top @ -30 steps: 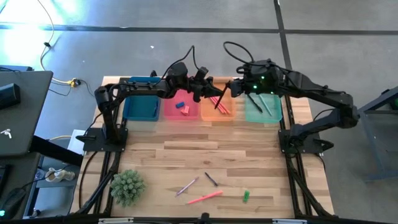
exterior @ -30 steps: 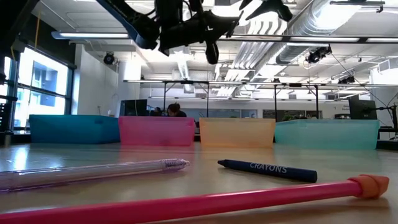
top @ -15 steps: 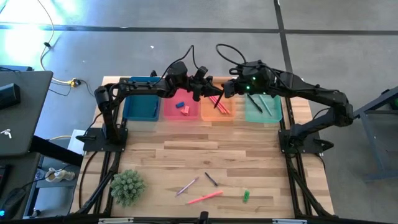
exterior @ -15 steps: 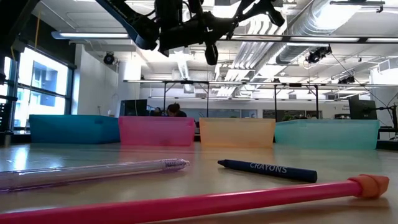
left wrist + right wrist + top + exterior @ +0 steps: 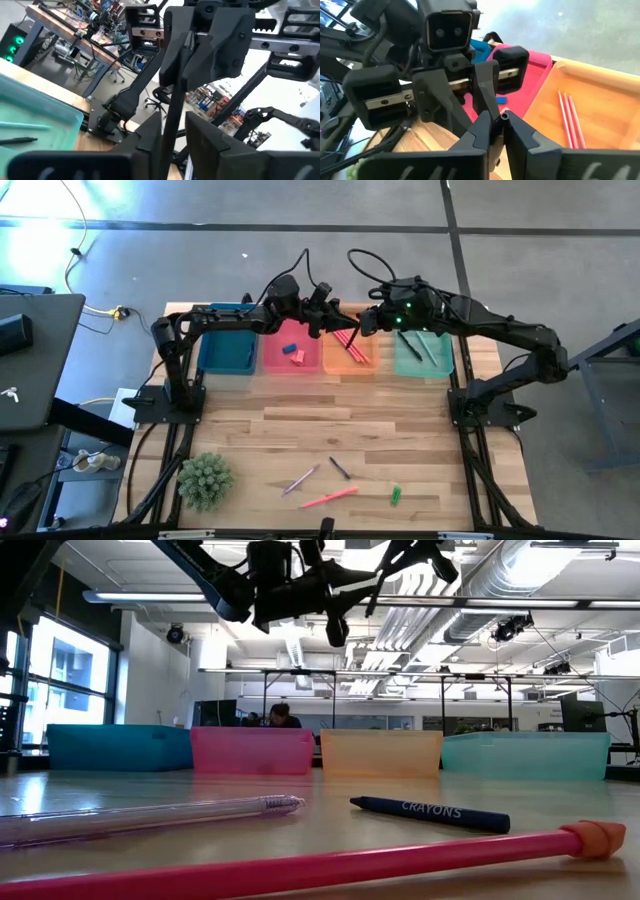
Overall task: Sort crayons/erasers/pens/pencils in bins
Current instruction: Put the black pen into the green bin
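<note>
My two grippers meet in the air over the orange bin [image 5: 350, 358], with a thin dark stick [image 5: 174, 107] running between them. My right gripper [image 5: 498, 131] is shut on it. My left gripper [image 5: 174, 150] is open, one finger on each side of the stick with a sliver of gap. The blue bin [image 5: 225, 352], pink bin [image 5: 290, 355] and teal bin [image 5: 422, 352] stand in the same far row. Two erasers [image 5: 291, 351] lie in the pink bin, red pencils [image 5: 567, 117] in the orange one. My right gripper pinches the dark stick near its end [image 5: 504, 118] between its two fingertips. The stick runs on from there into the gap of my left gripper. It is lifted clear, above the orange bin.
Near the front edge lie a clear pen [image 5: 300, 479], a dark crayon [image 5: 340, 468], a pink pencil [image 5: 328, 498] and a green eraser [image 5: 396, 495]. A spiky green plant [image 5: 205, 480] stands at the near left. A dark pen and a light teal pen lie in the teal bin.
My right gripper has moved a little toward the table's left edge, up to my left gripper, and has shut on the dark stick. My left gripper's fingers have parted slightly around the stick. The stick stays in the air over the orange bin.
</note>
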`<action>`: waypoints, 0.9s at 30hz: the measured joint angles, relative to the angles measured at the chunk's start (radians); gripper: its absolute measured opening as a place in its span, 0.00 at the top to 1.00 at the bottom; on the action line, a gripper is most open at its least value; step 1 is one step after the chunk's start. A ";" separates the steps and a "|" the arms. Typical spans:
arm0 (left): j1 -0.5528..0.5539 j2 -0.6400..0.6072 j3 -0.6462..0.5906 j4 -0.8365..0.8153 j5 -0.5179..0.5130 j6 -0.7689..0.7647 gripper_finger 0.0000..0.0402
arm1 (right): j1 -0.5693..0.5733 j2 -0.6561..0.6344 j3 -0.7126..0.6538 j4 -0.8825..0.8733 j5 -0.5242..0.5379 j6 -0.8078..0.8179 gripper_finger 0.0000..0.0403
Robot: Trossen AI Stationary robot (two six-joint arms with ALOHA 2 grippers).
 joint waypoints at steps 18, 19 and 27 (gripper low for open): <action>-0.008 0.000 0.000 -0.288 0.003 0.269 0.55 | -0.001 -0.001 0.000 -0.362 0.251 0.023 0.96; -0.011 0.000 0.000 -0.293 -0.018 0.289 0.56 | -0.001 -0.001 0.000 -0.391 0.281 0.021 0.96; -0.028 0.000 0.000 -0.310 -0.152 0.388 0.60 | -0.048 -0.001 -0.001 -0.592 0.445 -0.091 0.96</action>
